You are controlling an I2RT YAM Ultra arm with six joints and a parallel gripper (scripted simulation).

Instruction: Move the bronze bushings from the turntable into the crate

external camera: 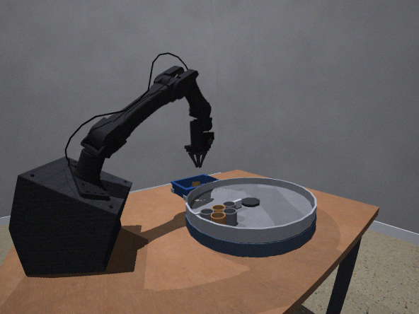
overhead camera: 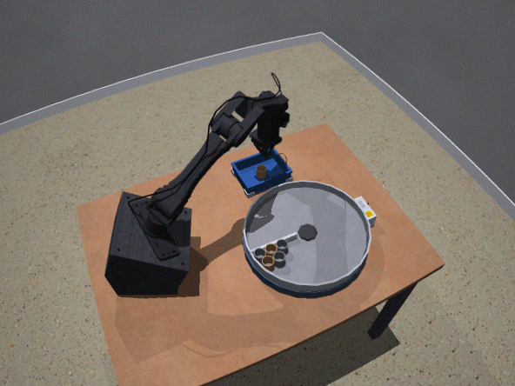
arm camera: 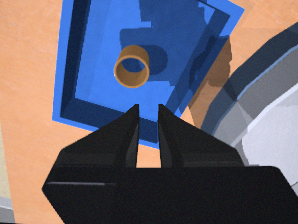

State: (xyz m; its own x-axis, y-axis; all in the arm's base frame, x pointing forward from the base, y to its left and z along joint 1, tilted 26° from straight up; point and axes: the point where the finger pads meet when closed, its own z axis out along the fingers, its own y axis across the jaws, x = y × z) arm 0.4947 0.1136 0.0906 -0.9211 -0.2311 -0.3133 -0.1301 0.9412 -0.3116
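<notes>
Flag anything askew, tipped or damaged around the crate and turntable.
Nothing stands out. The crate looks level between its guides, the bronze bushing inside stands upright, and the five bushings on the turntable are upright too.
</notes>
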